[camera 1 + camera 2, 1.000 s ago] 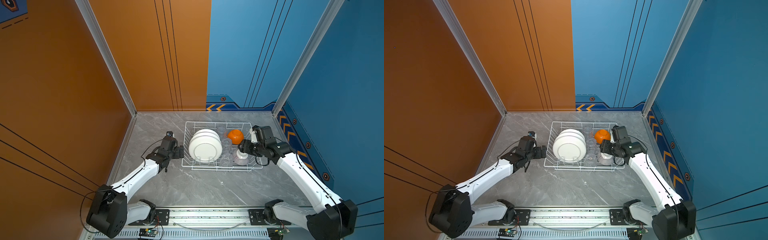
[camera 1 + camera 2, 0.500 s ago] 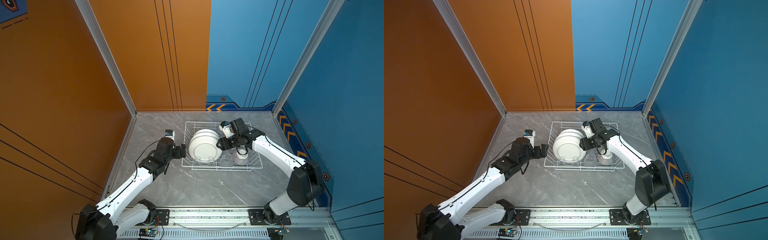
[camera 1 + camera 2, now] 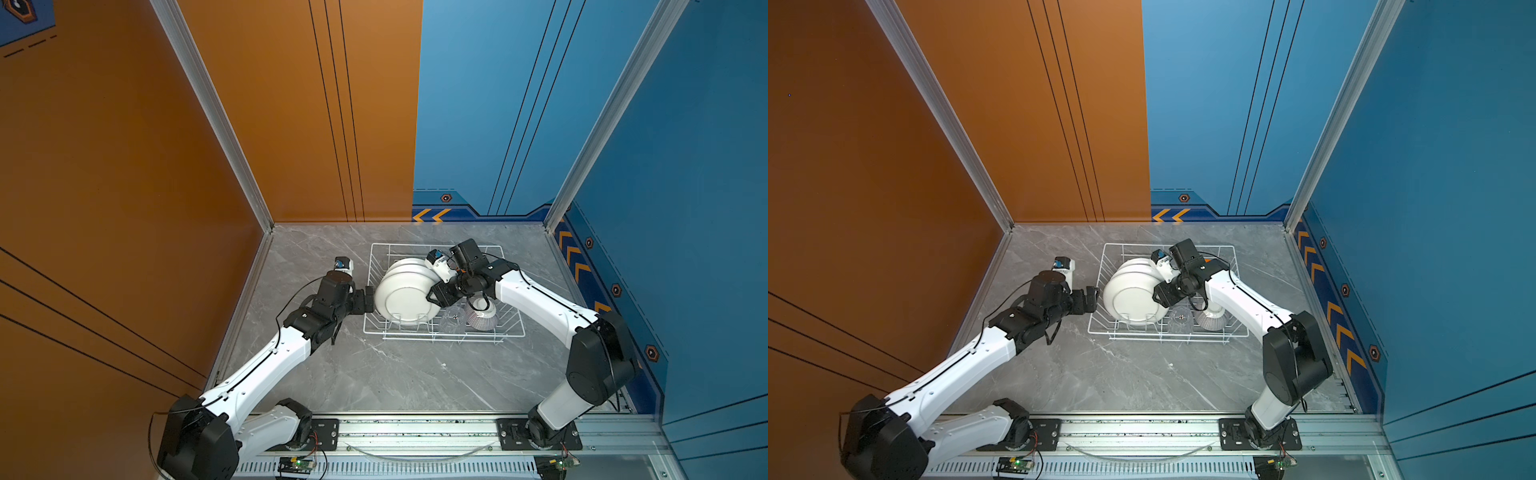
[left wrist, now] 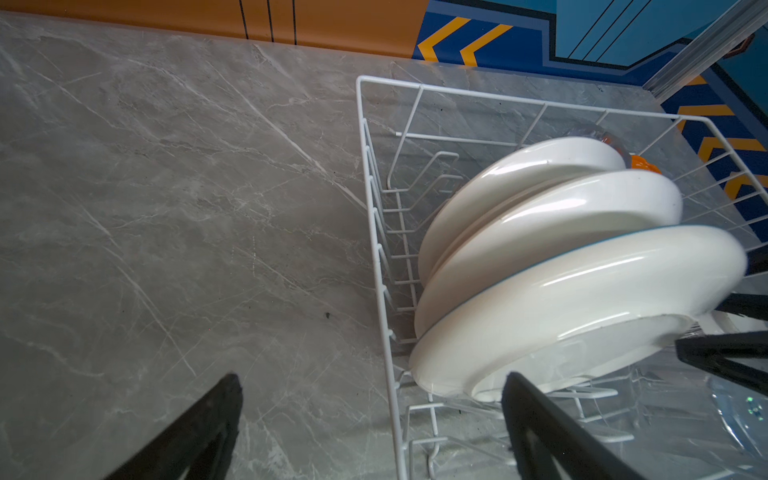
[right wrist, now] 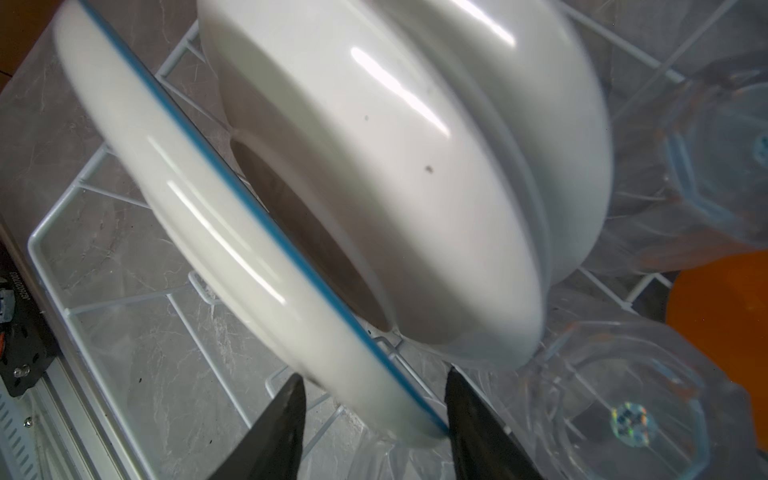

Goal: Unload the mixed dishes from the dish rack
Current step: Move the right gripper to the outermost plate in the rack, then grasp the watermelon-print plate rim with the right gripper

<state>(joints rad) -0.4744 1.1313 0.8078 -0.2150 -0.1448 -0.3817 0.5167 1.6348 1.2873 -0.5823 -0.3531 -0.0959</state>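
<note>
Three plates stood in the rack. The right gripper straddled the front plate, its grip unclear. The left gripper gaped beside the rack.

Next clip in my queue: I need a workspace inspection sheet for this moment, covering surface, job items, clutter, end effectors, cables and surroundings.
Surface: grey veined tabletop; the rack stands on it.
Job's things: white wire dish rack holds three upright white-backed plates, clear tumblers, a grey-striped bowl foot up, and an orange bowl.
Clutter: nothing seen.
End effectors: left end effector open beside the rack's left wall, holding nothing; right end effector straddles the front plate at its rim, grip not clear.
Cables: black cable loops along the left arm; second cable at the right wrist.
Surroundings: orange and blue wall panels; aluminium rail in front.
</note>
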